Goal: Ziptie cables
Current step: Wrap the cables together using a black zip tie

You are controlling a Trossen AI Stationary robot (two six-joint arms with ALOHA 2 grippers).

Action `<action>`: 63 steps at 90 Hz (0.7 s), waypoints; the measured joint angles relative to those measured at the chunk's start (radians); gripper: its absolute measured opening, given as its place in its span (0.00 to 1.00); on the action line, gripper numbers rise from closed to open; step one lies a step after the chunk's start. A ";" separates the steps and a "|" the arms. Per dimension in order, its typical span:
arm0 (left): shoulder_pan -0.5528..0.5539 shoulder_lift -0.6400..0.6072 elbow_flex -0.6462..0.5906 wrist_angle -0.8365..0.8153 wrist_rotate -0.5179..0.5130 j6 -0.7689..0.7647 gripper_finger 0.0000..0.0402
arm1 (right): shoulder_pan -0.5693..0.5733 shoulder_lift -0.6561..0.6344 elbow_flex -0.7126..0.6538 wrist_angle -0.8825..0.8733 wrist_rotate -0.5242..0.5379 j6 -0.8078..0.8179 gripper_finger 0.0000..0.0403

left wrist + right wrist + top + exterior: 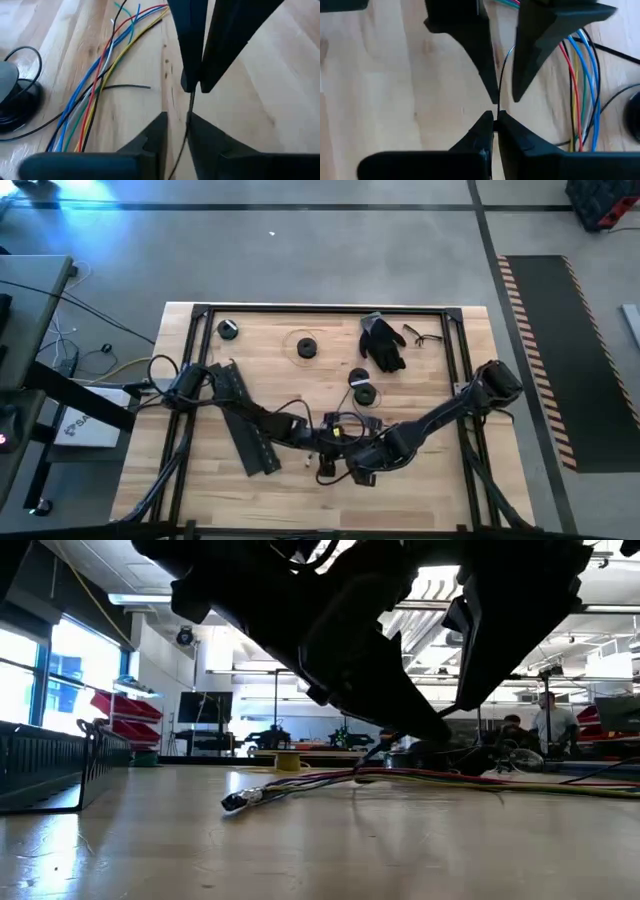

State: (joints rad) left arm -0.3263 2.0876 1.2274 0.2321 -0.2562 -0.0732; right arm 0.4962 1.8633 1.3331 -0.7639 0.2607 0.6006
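Jaws: both pairs nearly closed, only the right pinching one thin black strand, apparently a zip tie.
High view, grippers: left gripper (322, 442) and right gripper (352, 463) meet nose to nose at the near middle of the wooden table (420, 490).
High view, surroundings: black slotted duct (243, 420) lies to the left; three black spools, one (364, 392) just beyond the grippers; a black glove (383, 342) and safety glasses (420, 336) at the far side.
Low view, cables: cables (400, 778) lie flat on the table, fanning loose, running right from a small connector end (240, 800); arms loom dark overhead.
Left wrist view: zip tie (191, 102) spans between left gripper (176, 131) and the opposing right gripper (192, 85); cables (95, 90) lie beside, spread apart, well clear of the tie.
Right wrist view: right gripper (494, 122) clamps the strand (501, 67); cables (577, 95) lie off to one side.
Progress: early. Tie is held in the air, not around the bundle; gathering, looping and cinching appear left.
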 joint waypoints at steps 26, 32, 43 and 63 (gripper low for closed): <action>-0.055 -0.005 -0.002 0.004 -0.180 -0.006 0.00 | 0.034 -0.018 0.000 -0.018 0.079 -0.011 0.14; -0.079 -0.006 -0.002 0.008 -0.235 -0.009 0.00 | 0.060 -0.041 0.000 -0.041 0.120 0.013 0.22; -0.122 -0.006 -0.003 0.025 -0.357 -0.011 0.00 | 0.120 -0.062 0.000 -0.057 0.221 0.026 0.35; -0.192 -0.006 -0.004 0.054 -0.489 -0.054 0.00 | 0.247 -0.065 -0.110 0.119 0.436 0.019 0.46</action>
State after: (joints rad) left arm -0.5178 2.0819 1.2236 0.2860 -0.7454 -0.1272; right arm 0.7434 1.7985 1.2226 -0.6445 0.6970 0.6199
